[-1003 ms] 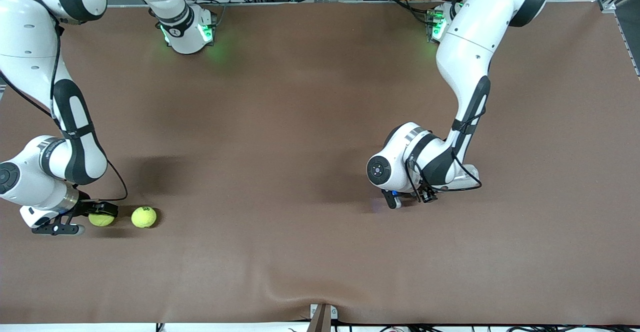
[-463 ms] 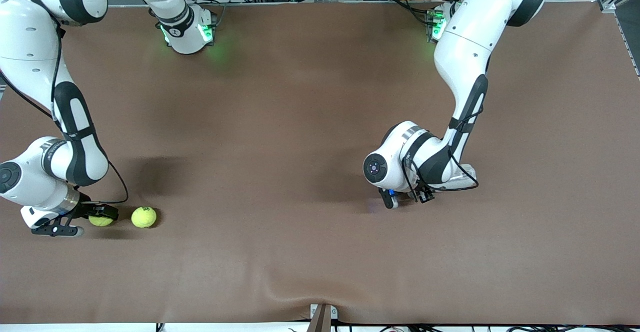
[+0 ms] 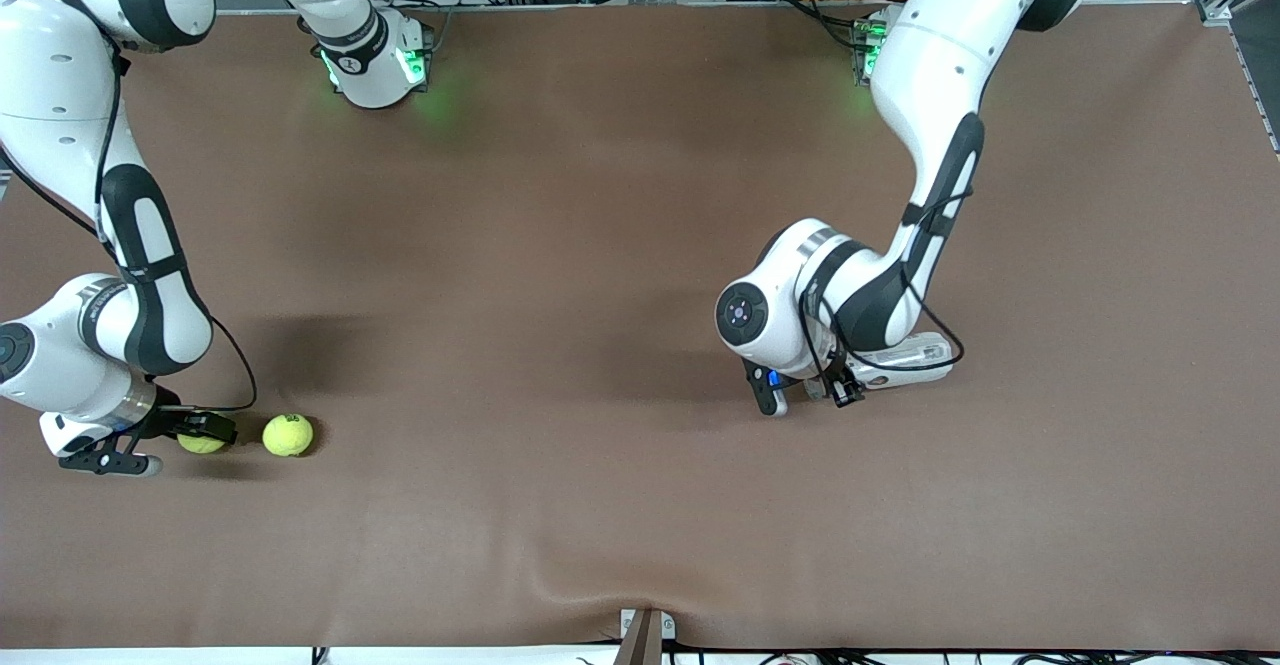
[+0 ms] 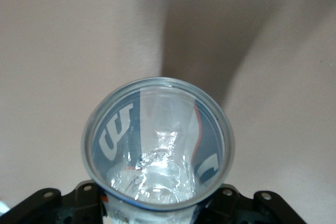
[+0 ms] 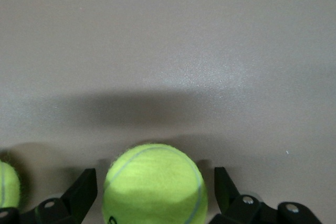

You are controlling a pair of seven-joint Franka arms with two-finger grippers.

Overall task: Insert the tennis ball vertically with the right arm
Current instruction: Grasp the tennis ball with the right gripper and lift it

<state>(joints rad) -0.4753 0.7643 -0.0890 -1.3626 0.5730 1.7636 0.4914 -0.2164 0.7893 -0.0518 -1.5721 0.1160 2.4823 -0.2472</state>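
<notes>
table: a wide brown mat (image 3: 560, 245) covers the whole top, with a small ridge in it at the edge nearest the front camera.
left arm: white with black segments (image 3: 930, 125), it reaches down from its base to the middle of the table toward its own end.
right arm: the same make (image 3: 130, 245), bent low over its own end of the table.
can: a clear plastic tube (image 4: 157, 148) with blue and white printing and a silver rim; in the front view its pale body (image 3: 905, 355) shows under the left wrist. the left wrist view looks straight into its open mouth.
left gripper: raised above the table (image 3: 805, 393), jaws drawn in on the can.
right gripper: down at the mat (image 3: 160, 442), jaws wide, one finger (image 5: 81, 192) on each side of a ball with a gap on both sides, not gripping it.
tennis ball between the jaws: bright yellow-green felt with a pale curved seam (image 5: 155, 184), resting on the mat; in the front view it is half hidden by the gripper (image 3: 201, 442).
second tennis ball: same colour, with a small dark mark (image 3: 288, 434), on the mat just beside the first, toward the table's middle, apart from the gripper.
</notes>
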